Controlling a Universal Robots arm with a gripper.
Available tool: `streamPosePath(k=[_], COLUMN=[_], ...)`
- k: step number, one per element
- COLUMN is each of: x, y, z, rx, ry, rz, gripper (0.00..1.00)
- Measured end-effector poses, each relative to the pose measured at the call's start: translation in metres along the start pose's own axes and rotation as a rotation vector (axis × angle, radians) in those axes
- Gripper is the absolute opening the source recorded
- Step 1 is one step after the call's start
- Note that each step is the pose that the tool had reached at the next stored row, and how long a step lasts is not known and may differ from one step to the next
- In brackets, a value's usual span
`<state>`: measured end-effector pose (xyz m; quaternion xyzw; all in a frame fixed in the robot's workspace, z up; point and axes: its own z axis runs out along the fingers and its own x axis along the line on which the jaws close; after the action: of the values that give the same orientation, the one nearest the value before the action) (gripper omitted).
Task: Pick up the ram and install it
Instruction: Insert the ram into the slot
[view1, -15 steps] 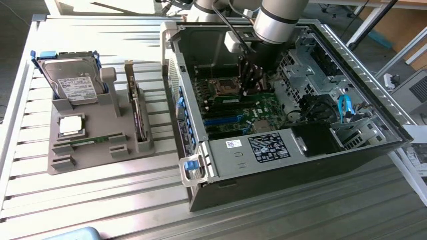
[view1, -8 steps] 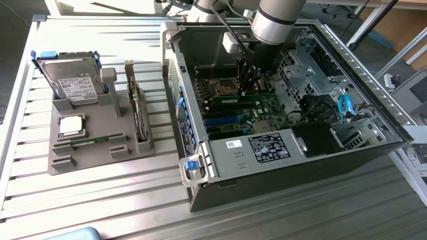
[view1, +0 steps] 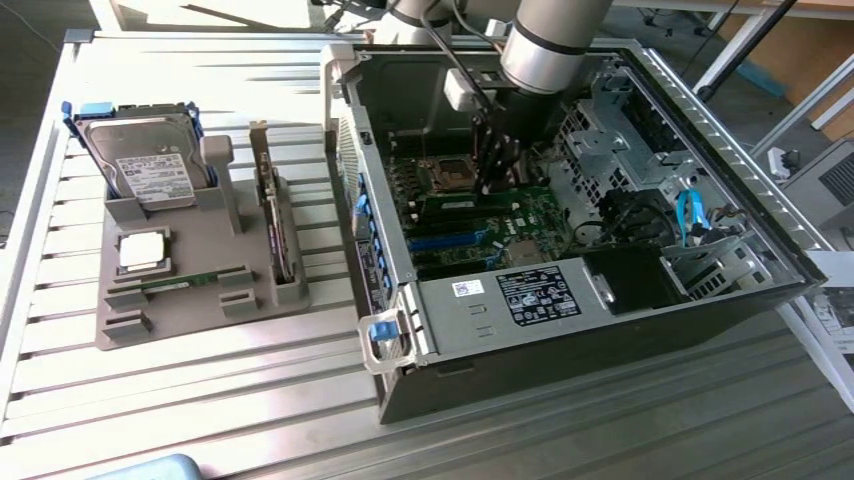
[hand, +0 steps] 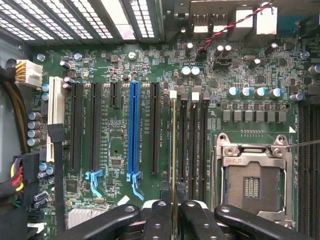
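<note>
From where I stand, everything rests on a ribbed metal table (view1: 267, 400), its long grooved slats running across the surface and catching a bright glare near the middle. Toward the exterior view's left a grey moulded parts holder (view1: 200, 322) sits flat on the slats, close to the table's raised edge rail. To the exterior view's right lies an open desktop computer case (view1: 601, 345), resting on its side with the open side facing up and taking up much of that half of the table. A strip of bare slats separates holder and case; they do not touch. At the near edge a pale blue-grey object (view1: 147, 468) pokes in, too cut off to name.
</note>
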<state>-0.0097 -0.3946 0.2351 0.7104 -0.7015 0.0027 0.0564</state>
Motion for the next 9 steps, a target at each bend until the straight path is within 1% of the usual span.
streamPosePath(k=[2,4,9], x=[-0.0001,-0.0002,-0.0002], y=[-0.0001,-0.0001,-0.0021], z=[0.0013,0.0016,0.0018], rx=[0.0000,0.0000,0.0001], ry=[-0.0002,-0.0024,-0.0025], rz=[0.000,0.000,-0.002], gripper=[0.14,0.14,0.14])
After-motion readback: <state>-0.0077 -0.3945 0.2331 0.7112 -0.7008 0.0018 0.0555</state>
